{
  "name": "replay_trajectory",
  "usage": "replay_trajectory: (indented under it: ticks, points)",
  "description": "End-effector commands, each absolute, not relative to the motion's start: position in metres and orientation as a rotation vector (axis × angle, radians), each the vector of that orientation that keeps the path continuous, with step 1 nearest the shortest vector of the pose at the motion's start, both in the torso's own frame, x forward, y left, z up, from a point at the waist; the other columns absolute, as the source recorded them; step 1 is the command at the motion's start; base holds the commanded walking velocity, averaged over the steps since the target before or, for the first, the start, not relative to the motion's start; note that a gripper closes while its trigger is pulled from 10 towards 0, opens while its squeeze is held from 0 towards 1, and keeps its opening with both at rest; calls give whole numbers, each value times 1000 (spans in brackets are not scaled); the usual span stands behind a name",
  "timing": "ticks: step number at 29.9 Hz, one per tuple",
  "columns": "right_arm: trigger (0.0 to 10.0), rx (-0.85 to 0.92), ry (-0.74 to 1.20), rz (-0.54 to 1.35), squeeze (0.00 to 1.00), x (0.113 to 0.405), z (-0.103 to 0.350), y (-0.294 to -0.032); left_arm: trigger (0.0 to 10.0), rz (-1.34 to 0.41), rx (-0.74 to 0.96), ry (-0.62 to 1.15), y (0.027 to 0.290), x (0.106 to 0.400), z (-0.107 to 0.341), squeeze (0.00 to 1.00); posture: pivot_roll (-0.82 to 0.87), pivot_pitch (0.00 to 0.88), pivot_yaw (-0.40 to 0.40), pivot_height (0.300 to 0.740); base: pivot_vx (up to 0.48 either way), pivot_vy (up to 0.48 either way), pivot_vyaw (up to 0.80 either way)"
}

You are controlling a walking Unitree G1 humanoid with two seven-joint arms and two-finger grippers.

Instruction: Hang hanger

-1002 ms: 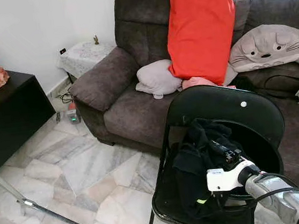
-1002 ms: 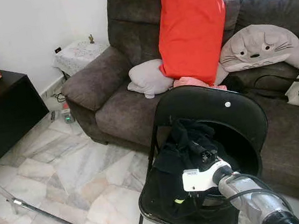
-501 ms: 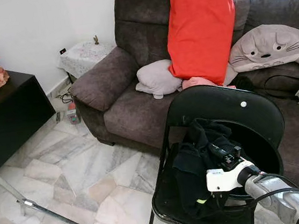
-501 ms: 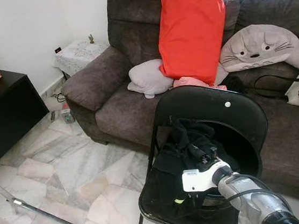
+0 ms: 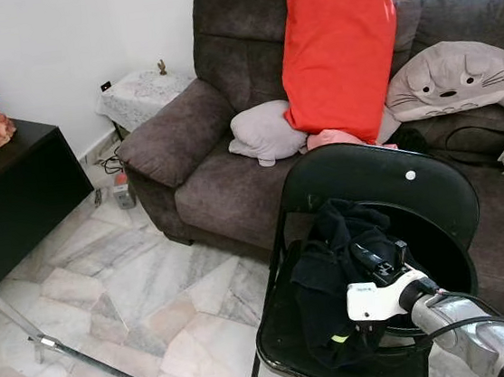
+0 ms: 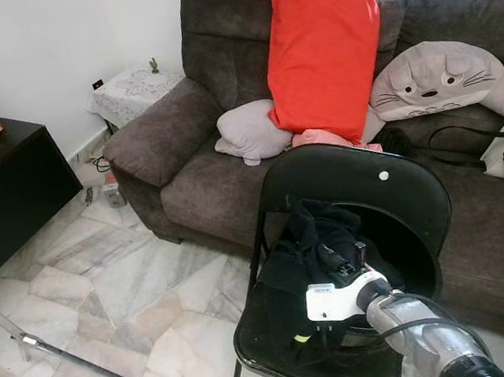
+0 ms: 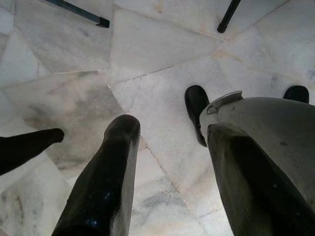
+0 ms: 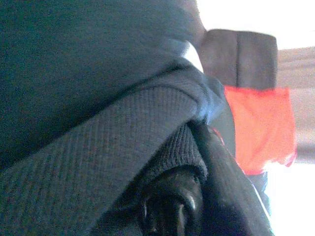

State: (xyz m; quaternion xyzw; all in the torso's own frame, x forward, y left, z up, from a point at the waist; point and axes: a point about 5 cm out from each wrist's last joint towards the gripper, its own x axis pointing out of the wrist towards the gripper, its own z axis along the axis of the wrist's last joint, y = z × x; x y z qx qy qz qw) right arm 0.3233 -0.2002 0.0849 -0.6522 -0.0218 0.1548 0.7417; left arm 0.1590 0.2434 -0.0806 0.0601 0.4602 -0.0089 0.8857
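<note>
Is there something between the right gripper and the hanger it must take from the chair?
Yes. The right gripper is pushed into a pile of black clothing on the black folding chair. The dark knit fabric lies right against its fingers, and no hanger can be made out in the pile.

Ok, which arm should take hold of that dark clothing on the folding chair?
Right. Its end effector is already at the dark clothing piled on the black folding chair, fingers pressed into the fabric. The left end effector hangs over the marble floor, away from the chair.
</note>
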Motion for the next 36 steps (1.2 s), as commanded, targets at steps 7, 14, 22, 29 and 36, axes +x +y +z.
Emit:
replay_trajectory:
  ticks: [7,14,22,29,36]
  points:
    - [0,-1007,10,121,0,327,98,-201,10000,-20,131,987,245,151,-84,0,26,56,31,740,0,0,0]
    - [0,-586,17,-102,0,328,114,-203,10000,-24,134,992,245,149,-84,0,24,30,34,740,0,0,0]
    - [0,-7,108,-342,0,318,112,-207,10000,-31,138,1000,246,146,-85,0,21,11,37,740,0,0,0]
    - [10000,34,71,-330,0,315,126,-191,10000,-34,144,1009,247,143,-86,0,13,0,42,740,0,0,0]
    - [10000,30,67,-291,0,320,135,-186,10000,-32,144,1010,248,142,-86,0,30,0,37,740,0,0,0]
